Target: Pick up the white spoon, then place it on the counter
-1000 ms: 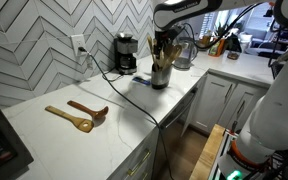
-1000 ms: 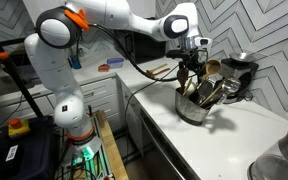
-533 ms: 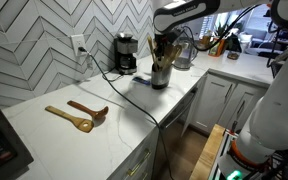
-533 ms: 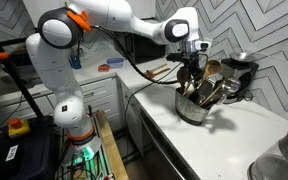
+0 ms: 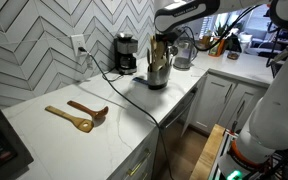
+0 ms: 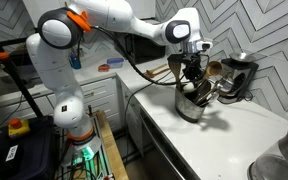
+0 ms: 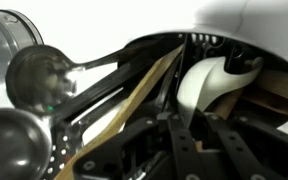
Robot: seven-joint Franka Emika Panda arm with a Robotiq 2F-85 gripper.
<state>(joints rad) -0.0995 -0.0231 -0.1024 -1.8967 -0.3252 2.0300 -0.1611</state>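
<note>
My gripper (image 6: 192,72) reaches straight down into a metal utensil holder (image 6: 191,108) crowded with utensils. In the wrist view the white spoon (image 7: 208,85) stands among them, its pale bowl up. Its slim handle runs down between my two black fingers (image 7: 178,140), and the gripper (image 7: 199,122) is shut on it. A wooden handle (image 7: 124,112) and metal ladles (image 7: 36,75) crowd beside it. The same gripper (image 5: 160,48) hangs over the holder (image 5: 157,76) in an exterior view. The holder stands on the white counter (image 5: 44,138).
Two wooden utensils (image 5: 76,115) lie on the counter toward its near end. A coffee maker (image 5: 126,52) and a kettle (image 5: 183,50) stand by the tiled wall behind the holder. A black cable (image 5: 134,95) crosses the counter. The counter edge (image 6: 159,135) drops off to the cabinets.
The jaws have gone from open to shut on the white spoon's handle. The utensils in the holder have bunched together. The arm has barely moved.
</note>
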